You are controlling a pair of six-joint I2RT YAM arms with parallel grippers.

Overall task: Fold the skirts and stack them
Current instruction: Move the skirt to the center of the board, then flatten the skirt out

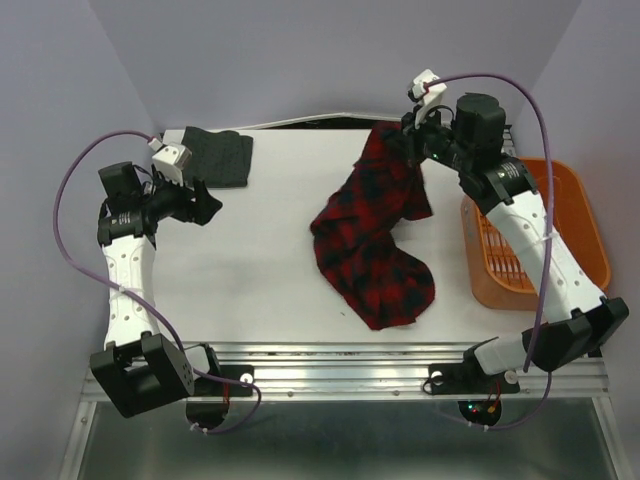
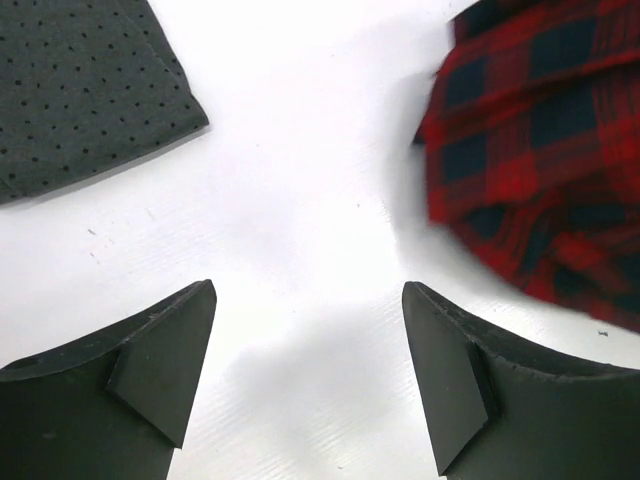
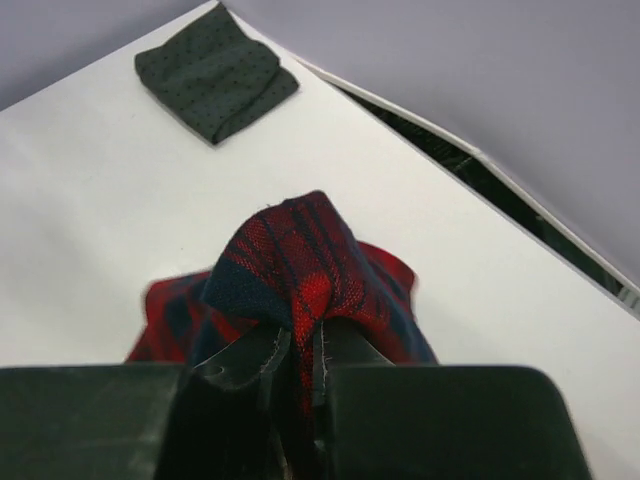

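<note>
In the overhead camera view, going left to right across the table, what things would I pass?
First the dark grey dotted skirt, then the red-and-black plaid skirt, then the orange basket.

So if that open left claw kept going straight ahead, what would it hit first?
Probably the bare table, in the gap between the grey dotted skirt and the plaid skirt; depth is unclear.

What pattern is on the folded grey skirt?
Fine black dots on the grey skirt, clearest in left wrist view.
</note>
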